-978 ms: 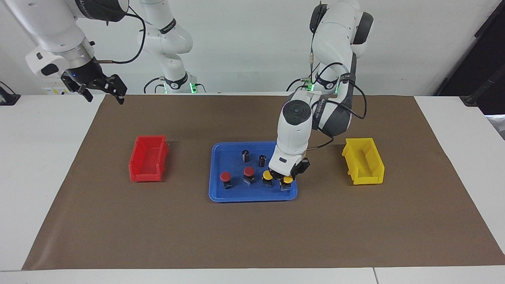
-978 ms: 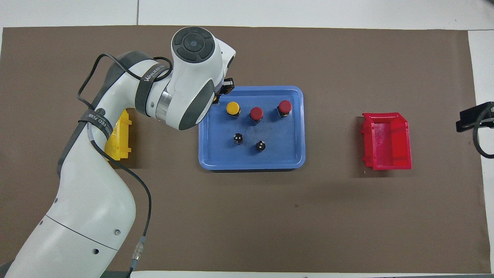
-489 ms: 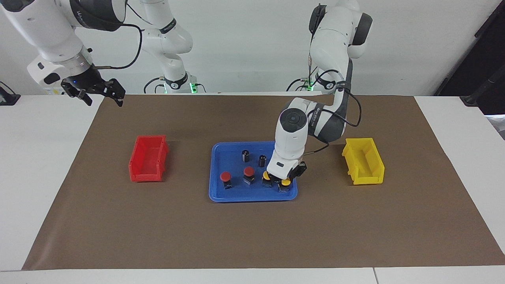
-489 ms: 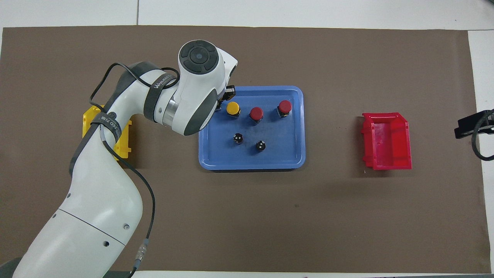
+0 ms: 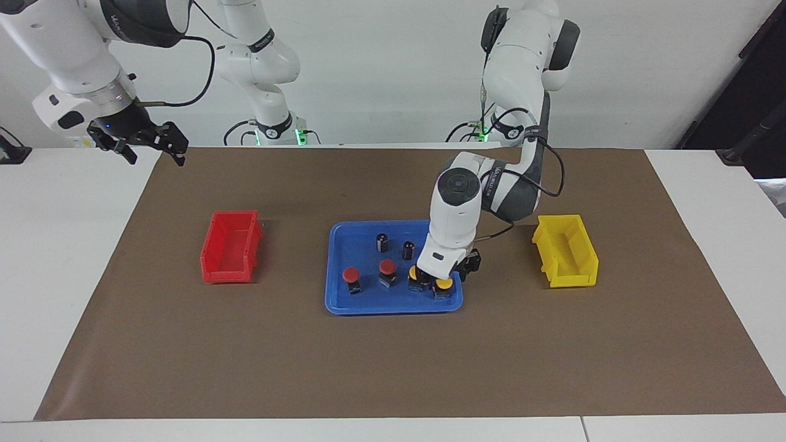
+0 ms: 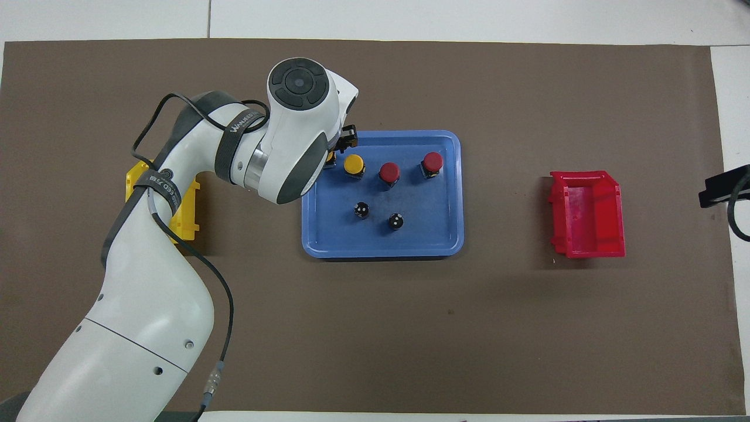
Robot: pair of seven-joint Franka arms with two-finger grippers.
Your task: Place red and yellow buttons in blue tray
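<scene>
The blue tray lies mid-table. Two red buttons and one yellow button stand in a row in its half farther from the robots. A second yellow button stands in the tray's corner toward the left arm's end. My left gripper is low over that button and right against it. From overhead my wrist hides this button almost entirely. My right gripper waits open and empty, raised over the table's edge at the right arm's end.
Two dark capless cylinders stand in the tray's half nearer to the robots. A red bin sits toward the right arm's end, a yellow bin toward the left arm's end. Brown paper covers the table.
My left gripper has come down with the yellow button into the tray's corner. The right gripper has drifted slightly outward toward its end of the table.
</scene>
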